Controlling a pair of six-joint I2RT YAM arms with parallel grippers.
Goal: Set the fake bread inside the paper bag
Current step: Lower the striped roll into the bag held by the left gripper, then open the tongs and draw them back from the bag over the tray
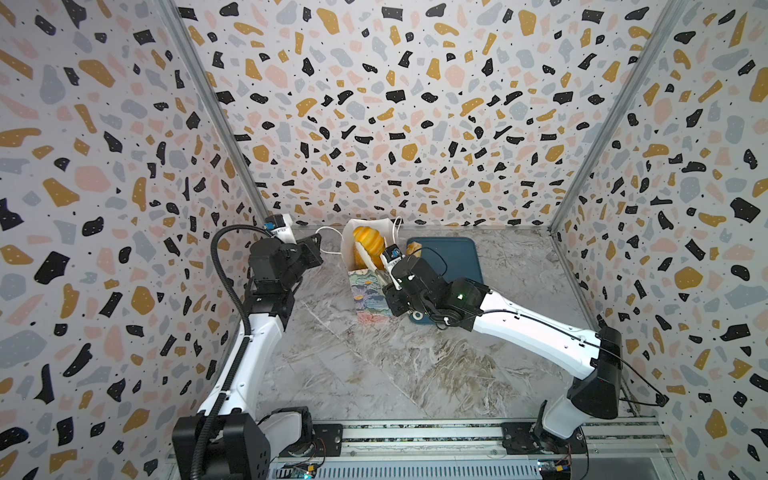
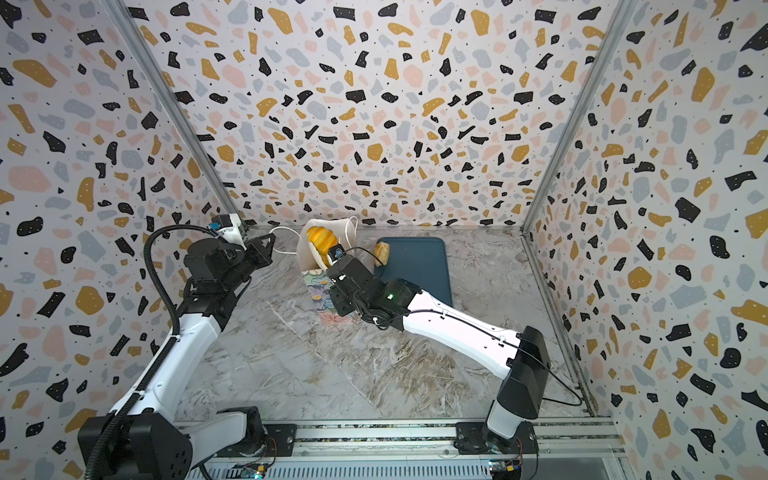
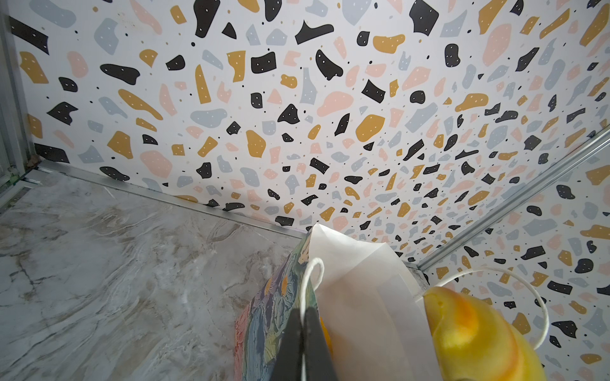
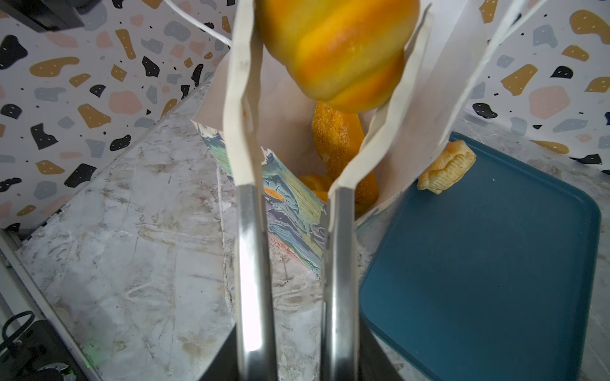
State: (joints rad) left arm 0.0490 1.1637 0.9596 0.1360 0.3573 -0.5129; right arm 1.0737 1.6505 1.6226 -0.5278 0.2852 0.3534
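The paper bag (image 1: 365,299) (image 2: 320,291) stands at the back of the table, mouth open. My left gripper (image 3: 302,316) (image 1: 318,245) is shut on its white cord handle (image 3: 312,273) and holds that side out. A ridged orange roll (image 4: 333,49) (image 1: 368,243) sits in the bag's mouth between the long white tips of my right gripper (image 4: 330,19), which bow around it. A seeded loaf (image 4: 333,138) and other orange bread (image 4: 313,181) lie deeper inside. A plaited pastry (image 4: 447,170) (image 1: 414,248) lies on the tray, beside the bag.
The dark-blue tray (image 1: 453,266) (image 4: 478,264) lies flat right of the bag, under my right forearm. The bag's other cord handle (image 3: 541,306) loops free by the back wall. Patterned walls close in behind and on both sides.
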